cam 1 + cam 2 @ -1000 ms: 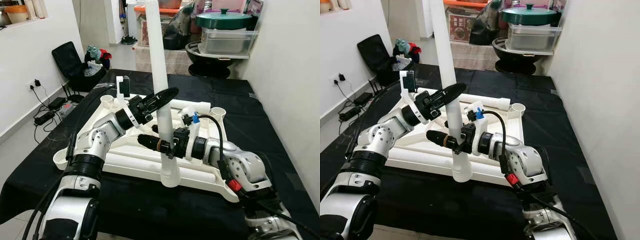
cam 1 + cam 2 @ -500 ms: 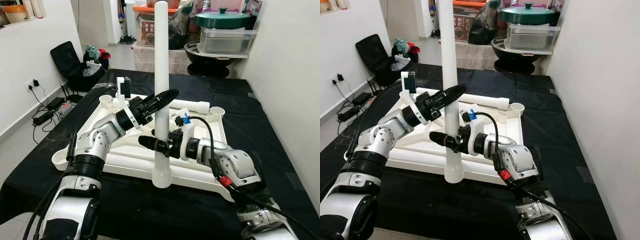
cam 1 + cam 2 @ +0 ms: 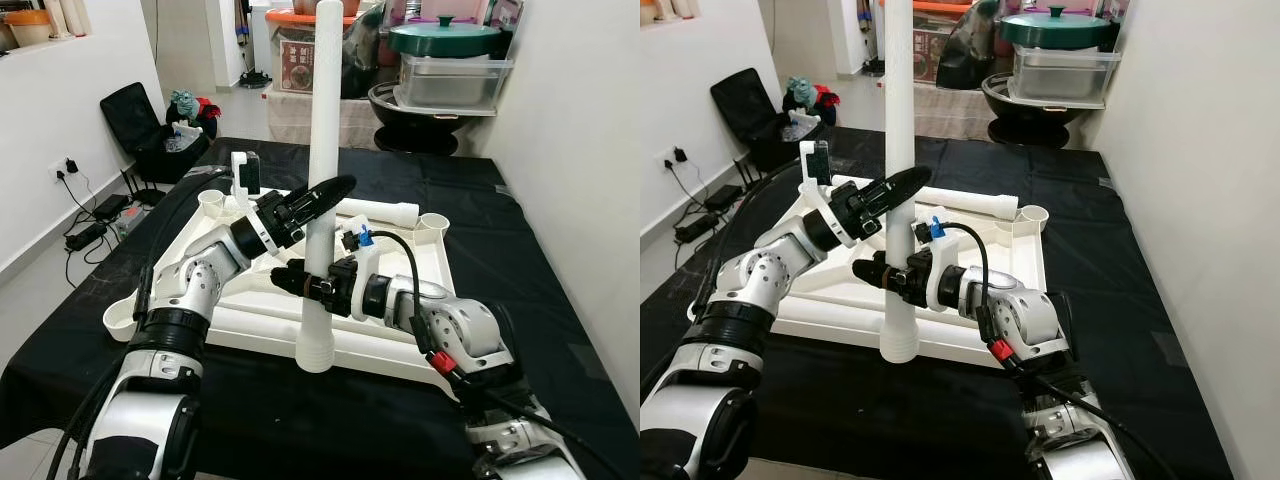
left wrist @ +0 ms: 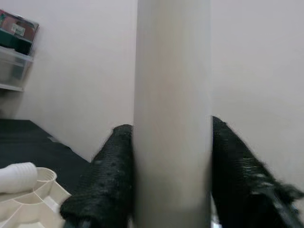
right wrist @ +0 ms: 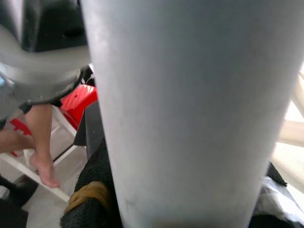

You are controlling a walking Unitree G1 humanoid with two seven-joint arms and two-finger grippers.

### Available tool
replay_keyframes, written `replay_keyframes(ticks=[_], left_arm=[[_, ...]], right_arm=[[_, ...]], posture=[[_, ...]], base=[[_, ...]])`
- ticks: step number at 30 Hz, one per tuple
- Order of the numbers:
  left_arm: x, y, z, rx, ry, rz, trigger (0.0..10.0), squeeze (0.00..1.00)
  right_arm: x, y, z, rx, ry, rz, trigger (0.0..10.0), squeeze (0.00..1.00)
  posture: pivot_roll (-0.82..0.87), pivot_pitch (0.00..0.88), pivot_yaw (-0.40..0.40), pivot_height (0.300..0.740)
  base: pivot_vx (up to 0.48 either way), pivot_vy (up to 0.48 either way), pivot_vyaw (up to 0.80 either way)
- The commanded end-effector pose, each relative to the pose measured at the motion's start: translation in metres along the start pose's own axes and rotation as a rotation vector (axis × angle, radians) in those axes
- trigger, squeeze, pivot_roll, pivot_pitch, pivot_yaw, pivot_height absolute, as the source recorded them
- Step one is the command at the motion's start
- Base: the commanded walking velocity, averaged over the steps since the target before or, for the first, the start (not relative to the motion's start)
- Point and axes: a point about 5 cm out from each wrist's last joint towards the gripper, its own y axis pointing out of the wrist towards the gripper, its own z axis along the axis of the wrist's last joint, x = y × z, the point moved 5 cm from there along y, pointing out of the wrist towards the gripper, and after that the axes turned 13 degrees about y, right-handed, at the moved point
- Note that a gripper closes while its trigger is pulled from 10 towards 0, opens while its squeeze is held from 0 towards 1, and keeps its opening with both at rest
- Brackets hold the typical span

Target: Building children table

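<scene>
A long white table leg (image 3: pixel 324 130) stands upright at the centre of the frame, its flared lower end (image 3: pixel 314 352) hanging just above the near edge of the upturned white tabletop (image 3: pixel 395 352), which lies on a black cloth (image 3: pixel 520 240). Round leg sockets (image 3: pixel 433 222) sit at the tabletop's corners, and another white leg (image 3: pixel 385 209) lies across its far side. The left gripper (image 3: pixel 318 197) clamps the upright leg at mid-height; the right gripper (image 3: pixel 297 282) clamps it lower down, both sets of fingers closed against it.

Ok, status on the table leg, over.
Both grippers shut on the leg, left gripper above right gripper. Leg upright, its flared foot low over the tabletop near edge. Spare leg lying at the far side.
</scene>
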Motion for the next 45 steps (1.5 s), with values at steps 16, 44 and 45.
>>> replay_keyframes(ticks=[16,44,45], left_arm=[[0.004,-0.010,0.008,0.035,0.028,-0.002,10.0,1.00],[-0.028,-0.101,-0.046,-0.328,0.380,0.581,10.0,0.00],[-0.028,-0.101,-0.046,-0.328,0.380,0.581,10.0,0.00]], right_arm=[[0.042,-0.023,0.021,0.112,-0.056,-0.229,0.0,0.00],[0.136,-0.168,0.078,0.498,-0.324,-0.931,0.0,0.00],[0.136,-0.168,0.078,0.498,-0.324,-0.931,0.0,0.00]], posture=[[0.00,0.000,-0.043,0.740],[0.03,0.000,-0.054,0.740],[0.03,0.000,-0.054,0.740]], base=[[0.000,0.000,0.00],[0.000,0.000,0.00],[0.000,0.000,0.00]])
